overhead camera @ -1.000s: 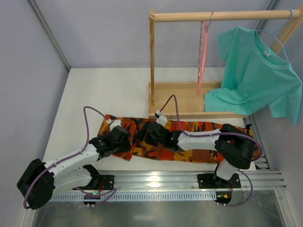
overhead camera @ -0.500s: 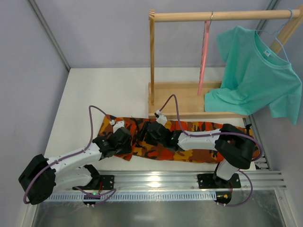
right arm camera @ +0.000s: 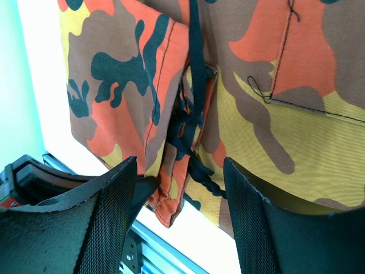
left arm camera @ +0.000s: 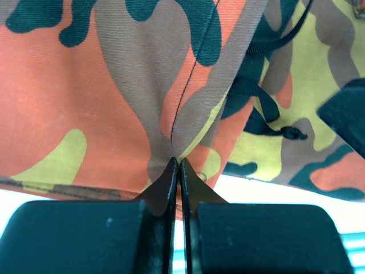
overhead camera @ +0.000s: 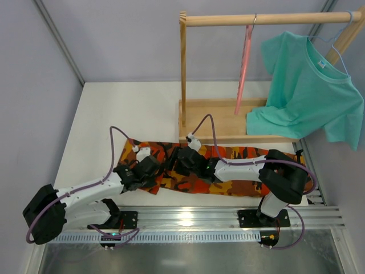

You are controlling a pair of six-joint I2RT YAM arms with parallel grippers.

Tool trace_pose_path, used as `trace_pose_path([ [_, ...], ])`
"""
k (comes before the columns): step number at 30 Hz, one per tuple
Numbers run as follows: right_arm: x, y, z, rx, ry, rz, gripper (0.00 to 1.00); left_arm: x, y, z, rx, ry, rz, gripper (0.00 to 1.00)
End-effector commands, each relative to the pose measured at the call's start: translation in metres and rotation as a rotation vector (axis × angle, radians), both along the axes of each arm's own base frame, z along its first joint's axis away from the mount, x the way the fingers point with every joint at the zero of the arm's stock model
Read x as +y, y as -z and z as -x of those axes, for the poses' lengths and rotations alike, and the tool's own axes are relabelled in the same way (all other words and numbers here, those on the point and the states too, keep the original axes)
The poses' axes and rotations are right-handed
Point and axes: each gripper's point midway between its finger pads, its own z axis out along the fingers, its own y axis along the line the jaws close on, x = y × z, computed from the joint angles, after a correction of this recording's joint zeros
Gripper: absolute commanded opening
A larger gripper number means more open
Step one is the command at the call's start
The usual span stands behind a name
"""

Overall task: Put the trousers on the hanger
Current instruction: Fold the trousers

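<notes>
The trousers (overhead camera: pixel 191 184) lie spread flat on the white counter (overhead camera: pixel 131 108), just in front of the wooden rack (overhead camera: pixel 183 80) and along the front edge of its base tray (overhead camera: pixel 211 117).

The left fingers (left arm camera: pixel 177 171) are closed, pinching a small fold of camouflage cloth at the trousers' end that lies out past the rack's upright post. The right fingers (overhead camera: pixel 178 161) stand open over the same end, a little nearer the rack. One finger is on either side of the cloth edge where the black drawstrings (right arm camera: pixel 197 68) lie tangled, and they grip nothing.

The hanger (overhead camera: pixel 244 68) hangs by its silver hook from the rack's top rail, about midway along it and above the tray, well apart from the trousers. Beside it, toward the rail's other end, a teal T-shirt (overhead camera: pixel 308 91) hangs on a light-blue hanger (overhead camera: pixel 336 54). Its lower part drapes onto that end of the tray, close to the hanger's foot but not touching it.
</notes>
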Motion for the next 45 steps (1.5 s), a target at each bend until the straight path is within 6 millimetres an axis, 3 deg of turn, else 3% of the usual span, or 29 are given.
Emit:
trace_pose_path([
  [1,0.012,-0.018,-0.01,-0.059,-0.005,-0.05,0.65,-0.003,-0.019,0.0,-0.028,-0.01,0.035,0.01],
  [17,0.032,-0.006,-0.015,-0.043,-0.027,-0.052,0.66,0.001,-0.006,0.022,0.041,-0.026,0.093,0.0],
  [29,0.047,0.006,-0.017,-0.04,-0.01,0.005,0.65,-0.005,-0.004,0.025,0.039,-0.019,0.155,0.01],
  [40,0.05,0.025,-0.014,-0.003,0.021,0.134,0.57,-0.006,-0.004,0.02,0.018,-0.032,0.156,0.0],
  [45,0.042,0.038,-0.014,0.023,0.04,0.191,0.41,-0.004,-0.005,0.02,0.011,-0.042,0.156,0.01],
])
